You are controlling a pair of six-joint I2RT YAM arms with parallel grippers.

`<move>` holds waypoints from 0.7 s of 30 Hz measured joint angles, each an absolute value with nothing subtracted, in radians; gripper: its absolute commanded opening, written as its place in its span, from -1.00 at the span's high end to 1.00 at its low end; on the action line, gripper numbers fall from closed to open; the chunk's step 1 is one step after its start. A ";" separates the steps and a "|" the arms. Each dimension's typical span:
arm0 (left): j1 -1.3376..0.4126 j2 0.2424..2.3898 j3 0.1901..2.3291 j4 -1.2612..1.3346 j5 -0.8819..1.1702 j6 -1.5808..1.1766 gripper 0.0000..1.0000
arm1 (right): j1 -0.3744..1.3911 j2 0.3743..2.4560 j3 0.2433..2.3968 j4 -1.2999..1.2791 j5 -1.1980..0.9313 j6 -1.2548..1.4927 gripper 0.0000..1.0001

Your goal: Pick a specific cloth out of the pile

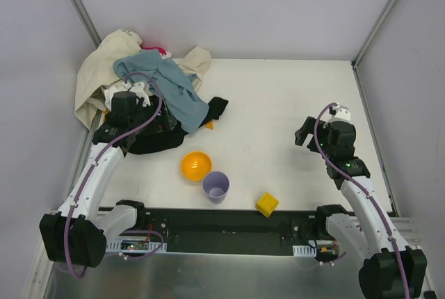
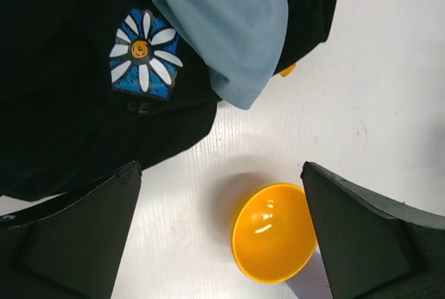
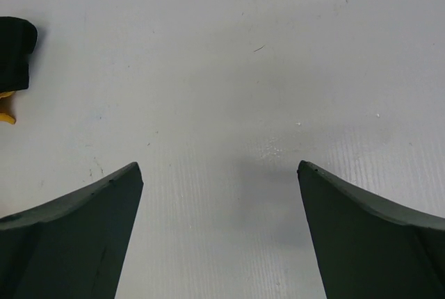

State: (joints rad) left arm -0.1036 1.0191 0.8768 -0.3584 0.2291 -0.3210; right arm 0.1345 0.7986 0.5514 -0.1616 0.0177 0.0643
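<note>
Your left gripper [image 2: 219, 167] stands wide open with nothing between its fingers. In its wrist view the 2 dark fingers sit at the lower left and lower right corners, with bare table [image 2: 389, 69] and the orange bowl [image 2: 272, 233] showing between them.

Your right gripper [image 3: 217, 167] is just as wide open and also holds nothing. It hangs over plain table at the right of the top view, well apart from everything else.

The cloth [image 1: 208, 124] is almost wholly buried. You see only a small orange-yellow tip poking out from under the black garment [image 2: 69, 118], at the lower right edge of the pile [image 1: 139, 83]. In the left wrist view that tip [image 2: 287, 70] peeks out in the upper middle, beside the hanging blue-grey garment [image 2: 222, 21]. In the right wrist view it shows at the far left edge [image 3: 7, 108].

The pile fills the upper left of the top view, with a cream cloth [image 1: 94, 76] at the back and a bit of pink [image 1: 158, 51] on top. A white daisy print [image 2: 144, 52] marks the black garment.

Lower centre of the top view, a purple cup [image 1: 215, 186] sits just beside the bowl, and a yellow block [image 1: 266, 204] lies to their right.
</note>
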 measured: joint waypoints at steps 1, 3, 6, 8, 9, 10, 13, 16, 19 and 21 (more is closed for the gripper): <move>-0.114 1.031 0.886 -0.371 0.223 -0.316 -0.98 | 0.134 0.799 0.551 -0.162 0.018 0.066 -0.92; -0.138 1.052 0.901 -0.399 0.200 -0.302 -0.98 | 0.134 0.799 0.551 -0.162 0.018 0.068 -0.92; -0.173 1.089 0.923 -0.436 0.162 -0.291 -0.98 | 0.134 0.799 0.551 -0.162 0.018 0.071 -0.92; -0.204 1.119 0.944 -0.463 0.125 -0.285 -0.98 | 0.134 0.800 0.551 -0.162 0.017 0.071 -0.92; -0.220 1.134 0.955 -0.472 0.104 -0.281 -0.98 | 0.134 0.800 0.551 -0.162 0.018 0.071 -0.92; -0.238 1.151 0.968 -0.483 0.080 -0.276 -0.98 | 0.134 0.800 0.551 -0.162 0.018 0.072 -0.92; -0.287 1.192 1.000 -0.509 0.006 -0.271 -0.98 | 0.134 0.800 0.551 -0.162 0.006 0.072 -0.92; -0.350 1.237 1.035 -0.535 -0.083 -0.268 -0.98 | 0.134 0.800 0.551 -0.162 -0.002 0.072 -0.92; -0.413 1.277 1.068 -0.553 -0.172 -0.265 -0.98 | 0.134 0.800 0.551 -0.162 -0.007 0.072 -0.92; -0.460 1.306 1.094 -0.571 -0.252 -0.260 -0.98 | 0.134 0.800 0.551 -0.162 -0.008 0.073 -0.92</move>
